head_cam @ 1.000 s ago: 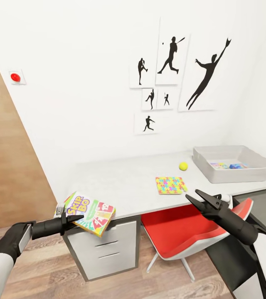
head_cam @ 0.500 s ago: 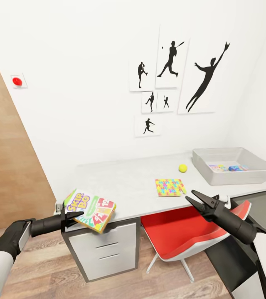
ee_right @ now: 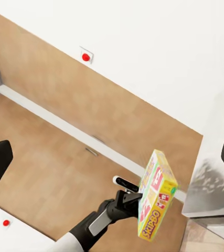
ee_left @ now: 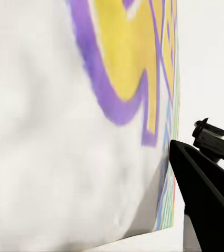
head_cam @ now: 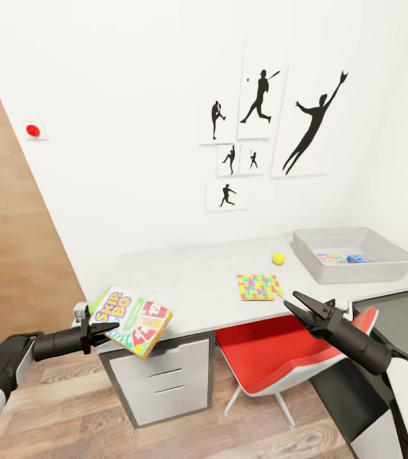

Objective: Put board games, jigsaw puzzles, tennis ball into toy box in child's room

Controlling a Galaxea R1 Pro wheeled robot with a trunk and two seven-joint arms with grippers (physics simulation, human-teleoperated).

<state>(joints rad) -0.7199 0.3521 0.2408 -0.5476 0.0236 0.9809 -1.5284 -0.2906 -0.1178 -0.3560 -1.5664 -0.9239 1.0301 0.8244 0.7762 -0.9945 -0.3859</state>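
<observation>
At lower left of the head view, the left gripper (head_cam: 102, 329) is clamped on the near edge of the flat white-green Skip-Bo game box (head_cam: 132, 320), held tilted beside the pale marbled table (head_cam: 191, 280). The right gripper (head_cam: 298, 305) gapes wide, holding nothing.

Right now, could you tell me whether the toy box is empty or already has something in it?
Not empty. In the head view, the toy box on the table holds a multicoloured flat piece and something blue; I cannot tell exactly what.
</observation>
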